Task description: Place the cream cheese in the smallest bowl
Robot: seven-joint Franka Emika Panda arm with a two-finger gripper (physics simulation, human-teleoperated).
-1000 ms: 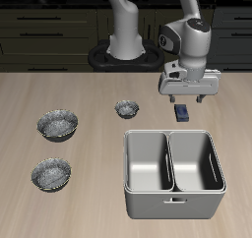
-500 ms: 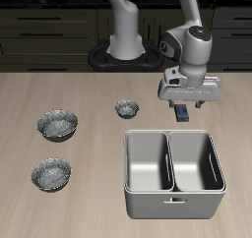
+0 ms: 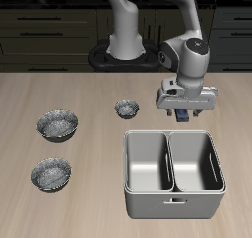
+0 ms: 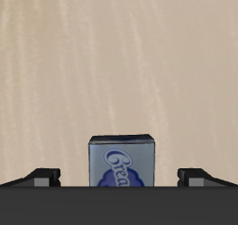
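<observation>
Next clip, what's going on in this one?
A Franka arm's end effector is low over the cream cheese, a small box on the table just behind the steel tray. In the wrist view the box sits between the two fingertips, which stand apart on either side with gaps showing, so nothing is gripped yet. The smallest bowl sits empty nearby on the table, and two larger bowls sit farther off, nearer the table's other end.

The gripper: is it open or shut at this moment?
Open. In the wrist view the gripper has its fingertips wide apart on either side of the cream cheese, with gaps showing, not touching it.
</observation>
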